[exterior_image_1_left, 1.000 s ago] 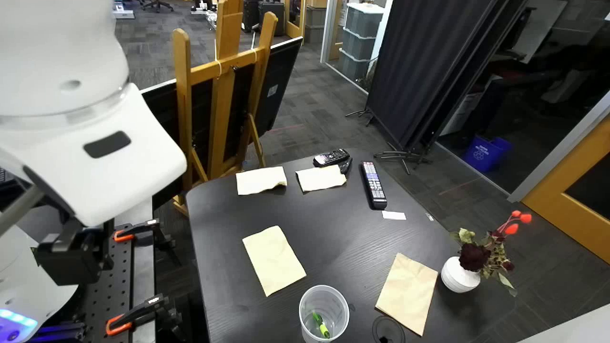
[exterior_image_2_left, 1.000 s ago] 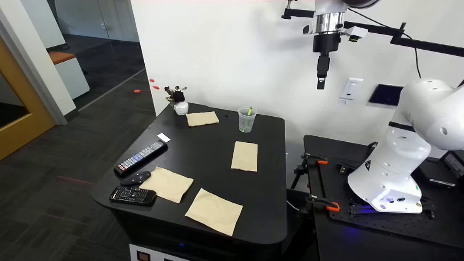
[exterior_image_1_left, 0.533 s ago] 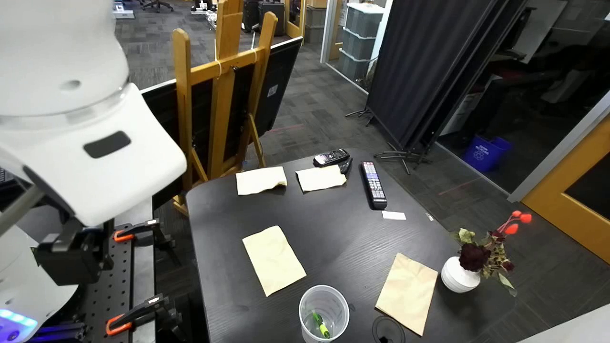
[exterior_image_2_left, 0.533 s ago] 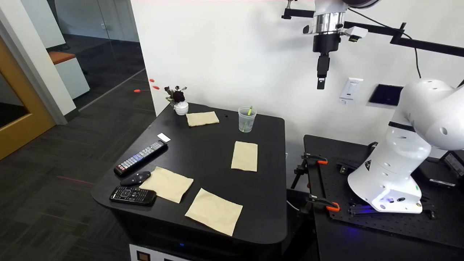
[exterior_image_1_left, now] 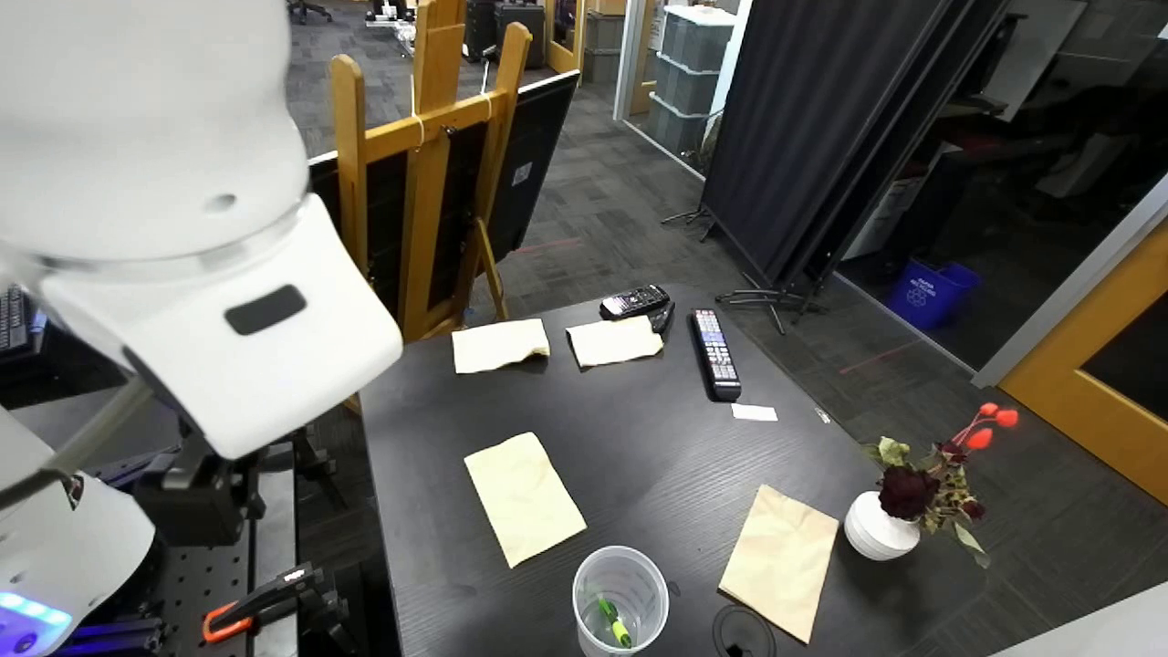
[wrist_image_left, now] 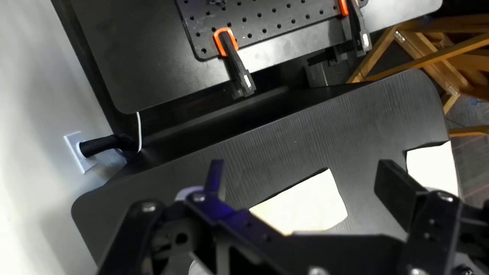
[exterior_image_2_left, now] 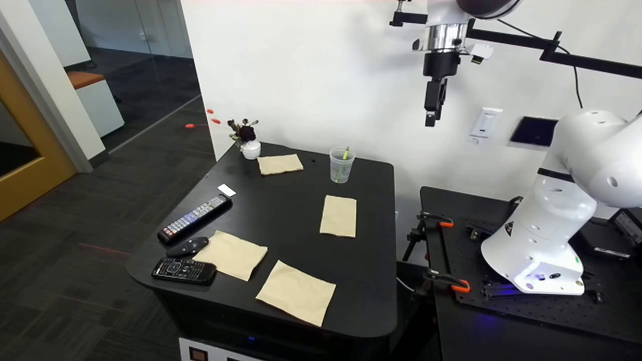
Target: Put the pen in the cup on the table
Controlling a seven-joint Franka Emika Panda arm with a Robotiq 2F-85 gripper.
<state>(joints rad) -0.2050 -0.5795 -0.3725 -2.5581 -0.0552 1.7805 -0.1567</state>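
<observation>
Pen [exterior_image_2_left: 345, 153] leans in the cup [exterior_image_2_left: 343, 169] on the table [exterior_image_2_left: 281, 210], lower than my hand [wrist_image_left: 301, 175], which I see spread wide, empty

pen [exterior_image_1_left: 620, 630]: bright green | cup [exterior_image_2_left: 335, 167]: clear, pale-rimmed | table [exterior_image_1_left: 639, 456]: black, faint streaks | paper sheets [exterior_image_2_left: 338, 216]: tan | vase [exterior_image_1_left: 881, 528]: white

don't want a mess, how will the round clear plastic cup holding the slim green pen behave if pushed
The round clear plastic cup is probably light, given its thin-looking, see-through plastic. Pushed high up, it may tip, since it narrows toward the bottom. The slim green pen leaning inside would likely shift.
</observation>
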